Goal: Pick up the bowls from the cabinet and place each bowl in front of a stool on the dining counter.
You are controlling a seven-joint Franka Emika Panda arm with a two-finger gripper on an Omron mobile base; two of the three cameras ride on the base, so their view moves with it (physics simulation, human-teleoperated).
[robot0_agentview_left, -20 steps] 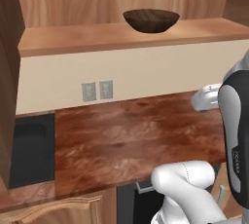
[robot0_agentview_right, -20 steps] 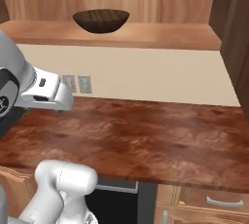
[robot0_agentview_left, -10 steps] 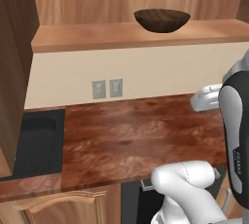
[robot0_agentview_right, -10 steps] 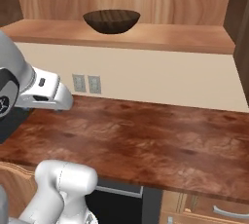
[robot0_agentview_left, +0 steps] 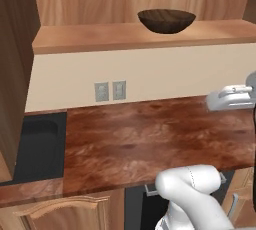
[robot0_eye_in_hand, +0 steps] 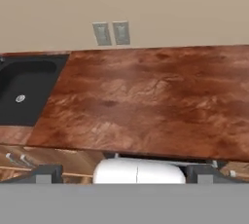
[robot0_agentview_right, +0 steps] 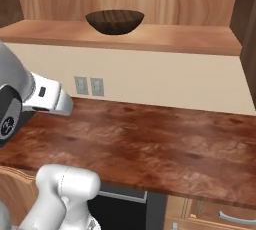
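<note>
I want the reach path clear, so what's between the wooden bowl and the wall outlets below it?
Just the shelf edge under the bowl and bare cream wall down to the outlets, as the left base view shows.

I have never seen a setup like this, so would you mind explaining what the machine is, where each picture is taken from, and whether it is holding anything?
It is a white robot arm on a driving base in a simulated kitchen. Two cameras ride on the base behind the arm, one to its left and one to its right. The third sits on the hand and looks along the claw, which is open and holds nothing. A dark wooden bowl stands on the tan cabinet shelf. Below it a reddish worktop runs beside a black sink, with two wall outlets above.
</note>
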